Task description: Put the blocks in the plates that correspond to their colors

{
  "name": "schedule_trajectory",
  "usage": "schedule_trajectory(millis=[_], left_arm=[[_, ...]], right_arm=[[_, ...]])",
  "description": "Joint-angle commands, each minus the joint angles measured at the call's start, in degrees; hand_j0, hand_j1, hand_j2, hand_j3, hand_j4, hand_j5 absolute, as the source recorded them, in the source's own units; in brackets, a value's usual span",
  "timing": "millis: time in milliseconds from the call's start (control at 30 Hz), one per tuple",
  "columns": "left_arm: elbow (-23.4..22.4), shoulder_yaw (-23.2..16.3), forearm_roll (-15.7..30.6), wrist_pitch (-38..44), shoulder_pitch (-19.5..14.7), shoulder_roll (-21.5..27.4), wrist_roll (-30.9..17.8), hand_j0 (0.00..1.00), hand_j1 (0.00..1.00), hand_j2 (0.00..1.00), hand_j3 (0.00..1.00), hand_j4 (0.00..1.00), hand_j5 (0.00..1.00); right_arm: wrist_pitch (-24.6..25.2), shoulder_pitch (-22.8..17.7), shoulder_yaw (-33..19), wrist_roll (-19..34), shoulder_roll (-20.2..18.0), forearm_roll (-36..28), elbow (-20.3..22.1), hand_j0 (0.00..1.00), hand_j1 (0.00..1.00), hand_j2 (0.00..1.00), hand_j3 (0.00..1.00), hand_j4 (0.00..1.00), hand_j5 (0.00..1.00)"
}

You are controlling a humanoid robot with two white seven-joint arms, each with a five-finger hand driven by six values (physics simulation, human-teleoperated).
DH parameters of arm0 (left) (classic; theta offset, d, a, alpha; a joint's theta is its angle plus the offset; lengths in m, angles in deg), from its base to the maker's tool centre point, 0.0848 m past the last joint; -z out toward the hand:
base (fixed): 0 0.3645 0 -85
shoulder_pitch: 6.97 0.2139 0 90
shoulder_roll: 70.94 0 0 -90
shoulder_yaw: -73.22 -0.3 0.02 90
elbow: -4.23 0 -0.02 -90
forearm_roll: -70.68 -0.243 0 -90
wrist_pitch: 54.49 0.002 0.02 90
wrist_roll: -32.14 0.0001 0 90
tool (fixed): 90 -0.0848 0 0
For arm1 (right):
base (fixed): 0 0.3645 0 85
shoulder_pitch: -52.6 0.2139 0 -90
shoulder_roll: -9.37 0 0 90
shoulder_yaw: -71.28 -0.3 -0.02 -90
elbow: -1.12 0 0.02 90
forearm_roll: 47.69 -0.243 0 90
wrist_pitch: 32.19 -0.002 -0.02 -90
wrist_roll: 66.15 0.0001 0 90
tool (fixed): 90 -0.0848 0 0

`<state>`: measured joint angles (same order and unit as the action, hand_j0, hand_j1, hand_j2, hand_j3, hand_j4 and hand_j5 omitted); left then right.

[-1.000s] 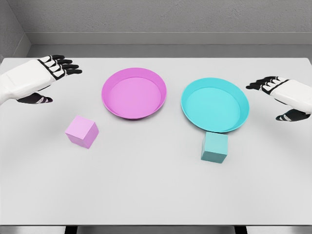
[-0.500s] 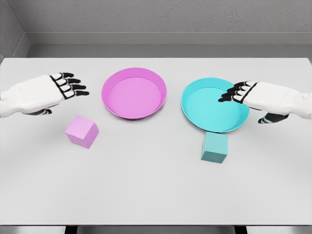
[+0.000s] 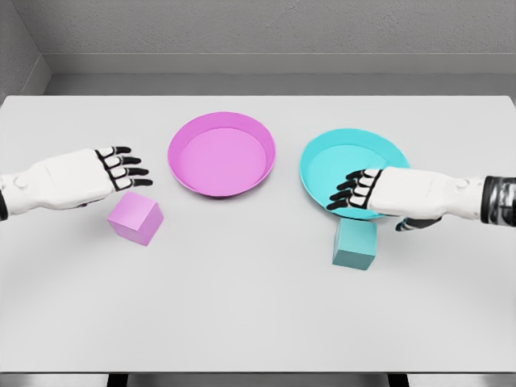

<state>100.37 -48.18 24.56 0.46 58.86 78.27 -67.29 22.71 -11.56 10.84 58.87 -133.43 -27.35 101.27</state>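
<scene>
A pink block (image 3: 135, 218) lies on the white table left of centre, below and left of the pink plate (image 3: 222, 153). My left hand (image 3: 121, 169) hovers just above the block's far side, fingers spread and empty. A teal block (image 3: 355, 243) sits right against the near rim of the cyan plate (image 3: 334, 157). Over that rim and the block's far edge, my right hand (image 3: 351, 192) is stretched flat and open, holding nothing. Both plates have nothing in them.
The white table (image 3: 258, 306) stops short of the grey back wall; its front edge runs along the bottom of the picture. The two plates stand side by side in the middle, with a narrow gap between them.
Both hands have moved inward and down: the left from the far left edge to above the pink block, the right from the far right to above the teal block.
</scene>
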Motion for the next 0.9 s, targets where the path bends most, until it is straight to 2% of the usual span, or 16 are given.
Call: schedule_trajectory(millis=[0,367,567,867], left_arm=[[0.8,-0.4,-1.3,0.0,0.0,0.1,0.0,1.00,1.00,1.00,1.00,1.00,1.00],[2.9,-0.5,-1.3,0.0,1.1,-0.2,-0.1,1.00,1.00,1.00,1.00,1.00,1.00],[3.0,-0.5,-3.7,0.0,1.5,0.0,-0.1,1.00,1.00,1.00,1.00,1.00,1.00],[3.9,-0.5,-4.6,0.0,2.0,-0.5,-0.1,1.00,1.00,1.00,1.00,1.00,1.00]], right_arm=[[0.1,0.0,1.1,0.0,0.0,-0.3,0.2,1.00,1.00,1.00,1.00,1.00,1.00],[0.1,0.0,4.9,0.0,1.6,-0.3,0.2,1.00,1.00,1.00,1.00,1.00,1.00],[0.1,-0.4,6.1,0.0,1.6,0.0,0.0,1.00,1.00,1.00,1.00,1.00,1.00],[0.1,-0.1,6.1,0.0,2.2,0.1,-2.8,1.00,1.00,1.00,1.00,1.00,1.00]])
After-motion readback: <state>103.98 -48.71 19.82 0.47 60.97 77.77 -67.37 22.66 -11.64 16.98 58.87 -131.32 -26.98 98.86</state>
